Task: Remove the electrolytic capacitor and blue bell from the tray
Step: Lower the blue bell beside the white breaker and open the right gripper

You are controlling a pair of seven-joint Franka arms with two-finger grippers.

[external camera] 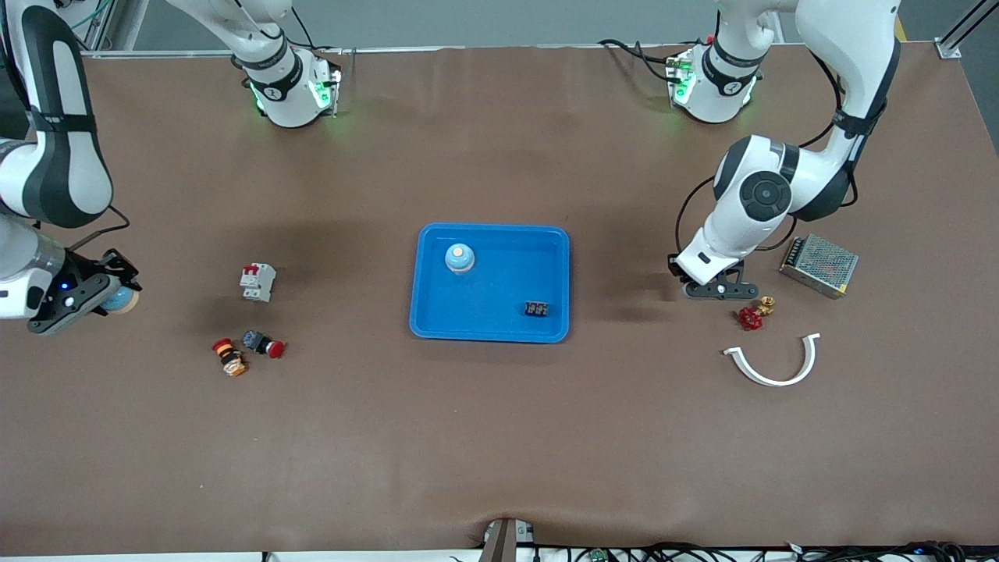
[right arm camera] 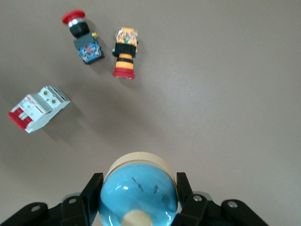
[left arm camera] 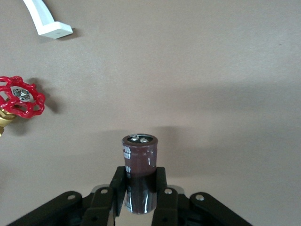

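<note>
My left gripper [external camera: 722, 290] is low over the table at the left arm's end, next to a red valve. In the left wrist view the gripper [left arm camera: 141, 175] is shut on a dark brown cylindrical capacitor [left arm camera: 140, 157], held upright. My right gripper [external camera: 109, 293] is raised well above the table at the right arm's end. It is shut on a blue bell [external camera: 122, 300] with a cream base, which fills the space between its jaws in the right wrist view [right arm camera: 138, 193]. A blue tray [external camera: 492, 336] lies mid-table and holds a second blue bell [external camera: 460, 257] and a small black part [external camera: 536, 309].
A white-and-red breaker [external camera: 257, 282], a red push button [external camera: 263, 343] and an orange button [external camera: 229, 357] lie between my right gripper and the tray. A red valve [external camera: 753, 314], a white curved piece [external camera: 776, 363] and a metal power supply [external camera: 819, 264] lie near my left gripper.
</note>
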